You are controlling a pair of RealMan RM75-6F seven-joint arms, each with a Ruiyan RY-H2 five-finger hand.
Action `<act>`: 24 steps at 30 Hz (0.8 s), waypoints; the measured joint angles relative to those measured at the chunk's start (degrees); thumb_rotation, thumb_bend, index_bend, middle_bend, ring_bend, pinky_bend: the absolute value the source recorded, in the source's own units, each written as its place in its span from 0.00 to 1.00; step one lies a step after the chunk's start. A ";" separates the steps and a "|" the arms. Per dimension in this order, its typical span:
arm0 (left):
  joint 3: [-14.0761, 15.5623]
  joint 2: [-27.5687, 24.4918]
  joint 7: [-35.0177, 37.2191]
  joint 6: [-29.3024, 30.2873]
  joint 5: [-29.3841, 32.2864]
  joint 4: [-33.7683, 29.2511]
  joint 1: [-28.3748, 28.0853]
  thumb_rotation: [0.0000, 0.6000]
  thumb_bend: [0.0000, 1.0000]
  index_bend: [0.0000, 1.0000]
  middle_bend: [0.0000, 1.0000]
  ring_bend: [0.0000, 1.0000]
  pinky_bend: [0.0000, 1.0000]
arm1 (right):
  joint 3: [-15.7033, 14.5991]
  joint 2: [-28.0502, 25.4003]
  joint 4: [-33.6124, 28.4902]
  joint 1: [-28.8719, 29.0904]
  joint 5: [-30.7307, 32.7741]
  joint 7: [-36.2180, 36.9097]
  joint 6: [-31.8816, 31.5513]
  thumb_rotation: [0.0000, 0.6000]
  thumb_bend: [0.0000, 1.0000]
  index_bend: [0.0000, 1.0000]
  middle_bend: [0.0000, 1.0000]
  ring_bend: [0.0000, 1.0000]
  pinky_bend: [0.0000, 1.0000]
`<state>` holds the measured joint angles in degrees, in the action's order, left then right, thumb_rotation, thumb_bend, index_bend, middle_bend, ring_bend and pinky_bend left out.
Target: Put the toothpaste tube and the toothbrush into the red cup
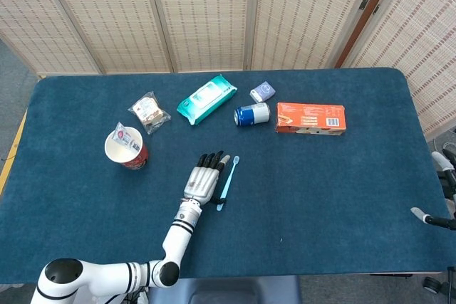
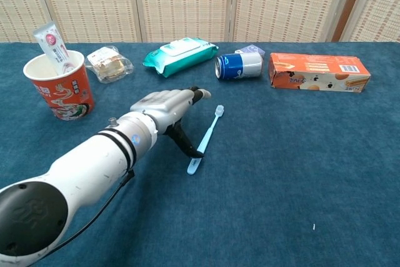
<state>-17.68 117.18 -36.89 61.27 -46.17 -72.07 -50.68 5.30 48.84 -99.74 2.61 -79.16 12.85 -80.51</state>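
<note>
the tube (image 2: 52, 40) is in the cup (image 2: 59, 87); our left hand (image 2: 167, 109), fingers loosely spread and holding nothing, lies beside the brush (image 2: 205, 141), not yet grasped.

My head view looks steeply down from high above the near edge of the table (image 1: 356, 197), taking in all four edges and the folding screens (image 1: 206, 12) behind the far edge. My chest view sits low and close at the near edge, facing slantingly down toward the far edge, so the table (image 2: 300, 179) fills it. Both share the table's middle and far edge, where the orange box (image 1: 311, 117) (image 2: 319, 72) lies.
</note>
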 measured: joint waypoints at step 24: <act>-0.17 0.53 -0.78 -0.25 -0.03 2.21 0.25 1.00 0.00 0.00 0.00 0.00 0.00 | 0.46 0.14 -0.41 0.53 0.94 -0.86 0.79 1.00 0.00 0.05 0.04 0.00 0.25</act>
<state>-17.86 117.71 -37.67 61.02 -46.20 -69.86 -50.42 5.76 48.99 -100.16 3.14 -78.22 11.99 -79.72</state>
